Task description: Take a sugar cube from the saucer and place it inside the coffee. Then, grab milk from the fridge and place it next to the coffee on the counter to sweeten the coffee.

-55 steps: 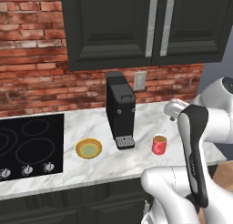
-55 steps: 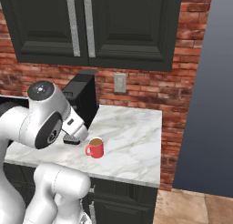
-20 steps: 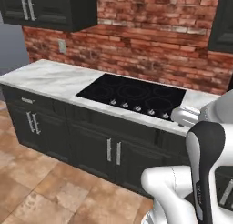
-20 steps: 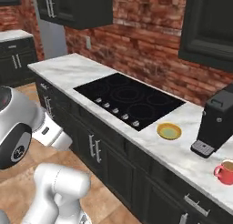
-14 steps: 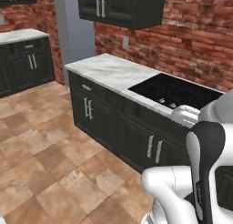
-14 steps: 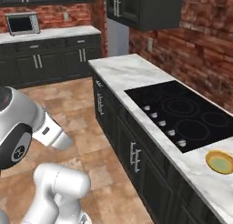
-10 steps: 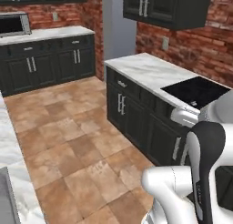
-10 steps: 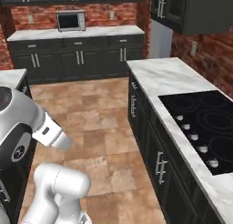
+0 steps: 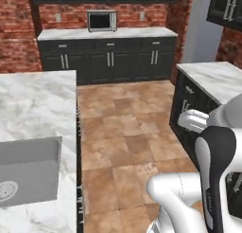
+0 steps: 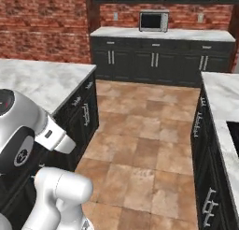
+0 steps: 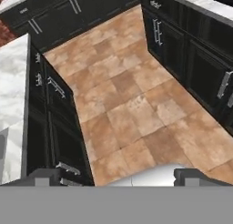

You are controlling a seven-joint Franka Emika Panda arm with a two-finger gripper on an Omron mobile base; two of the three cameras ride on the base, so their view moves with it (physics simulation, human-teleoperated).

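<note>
The sugar cube, saucer, coffee and milk are out of view. A plain blue-grey wall (image 9: 200, 34) stands at the upper right of the left base view, behind a stretch of the white marble counter (image 9: 213, 76). That counter also runs down the right edge of the right base view (image 10: 223, 113). My gripper (image 11: 117, 176) is open, its two dark fingertips (image 11: 43, 175) far apart with nothing between them. It hangs over the tiled floor and looks down at it. My white hand (image 9: 193, 120) is held close to the arm.
A marble island (image 9: 38, 105) with a grey sink (image 9: 28, 171) is on the left, also seen in the right base view (image 10: 43, 80). A far counter carries a microwave (image 9: 101, 21). Brown tiled floor (image 10: 149, 131) lies open between dark cabinets. A black cooktop corner (image 10: 234, 130) shows at the right.
The whole picture has swung: the base has turned away from the cooktop counter toward the open floor, the island and the far microwave counter. The arm's pose is the same.
</note>
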